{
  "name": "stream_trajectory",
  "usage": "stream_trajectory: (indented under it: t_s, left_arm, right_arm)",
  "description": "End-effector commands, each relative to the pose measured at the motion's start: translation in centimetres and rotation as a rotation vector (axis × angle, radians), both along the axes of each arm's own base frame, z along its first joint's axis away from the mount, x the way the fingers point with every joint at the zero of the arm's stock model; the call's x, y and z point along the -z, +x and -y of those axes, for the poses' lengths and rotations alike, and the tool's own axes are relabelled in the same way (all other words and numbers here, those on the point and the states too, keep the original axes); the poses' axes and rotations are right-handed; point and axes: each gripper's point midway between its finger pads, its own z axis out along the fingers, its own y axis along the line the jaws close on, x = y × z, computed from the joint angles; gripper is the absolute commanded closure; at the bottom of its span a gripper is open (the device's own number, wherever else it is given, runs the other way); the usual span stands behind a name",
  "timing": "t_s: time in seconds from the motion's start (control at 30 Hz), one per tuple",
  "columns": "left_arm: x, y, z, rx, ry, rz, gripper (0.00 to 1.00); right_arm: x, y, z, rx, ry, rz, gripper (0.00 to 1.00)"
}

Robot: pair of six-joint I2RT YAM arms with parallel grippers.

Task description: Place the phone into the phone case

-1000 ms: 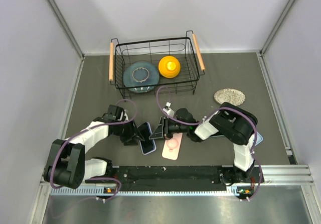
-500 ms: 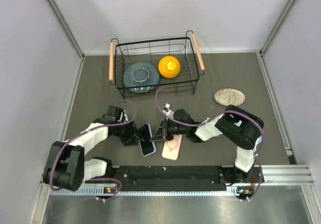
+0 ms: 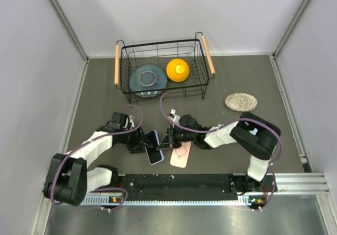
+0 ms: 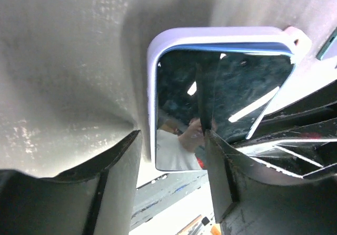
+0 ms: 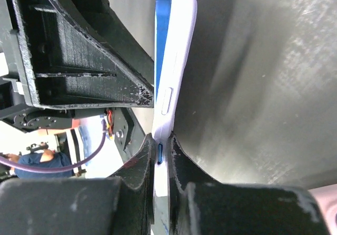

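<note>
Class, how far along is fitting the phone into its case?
Done: the phone looks mostly seated in the phone case. In hand: right fingers pinch the case's edge; left fingers straddle the phone's long side. Left: its blue side stands proud along one edge and needs pressing in.

Dark grey table (image 3: 237, 77); on it wire basket (image 3: 208, 55), speckled disc (image 3: 241, 101), pink case (image 3: 180, 156)

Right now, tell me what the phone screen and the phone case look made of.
The phone screen: glossy glass, apparently; it mirrors lights and a person. The phone case: pale, matte, probably silicone or soft plastic; rounded edges, no sharp glare.
</note>
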Motion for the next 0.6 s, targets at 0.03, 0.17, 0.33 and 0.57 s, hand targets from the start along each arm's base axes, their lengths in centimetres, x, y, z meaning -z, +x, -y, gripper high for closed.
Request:
stream_trajectory:
  t_s: [0.03,0.17,0.33,0.57]
  left_arm:
    - [-4.3,1.5,0.6,0.031,-0.035,0.136,0.39]
    - [-8.5,2.7,1.0,0.065,-0.073,0.281,0.36]
    - [-12.8,1.8,2.4,0.116,-0.215,0.449,0.34]
    - [-16.7,0.0,4.6,0.228,-0.470,0.608,0.34]
  right_arm:
    - [-7.1,-0.5,-1.1,-0.051,0.142,0.160,1.00]
    - [-9.7,0.0,0.5,-0.020,0.177,0.175,1.00]
    - [-12.7,0.8,3.3,0.069,0.171,0.235,1.00]
    - [-16.3,1.6,6.3,0.164,0.228,0.341,1.00]
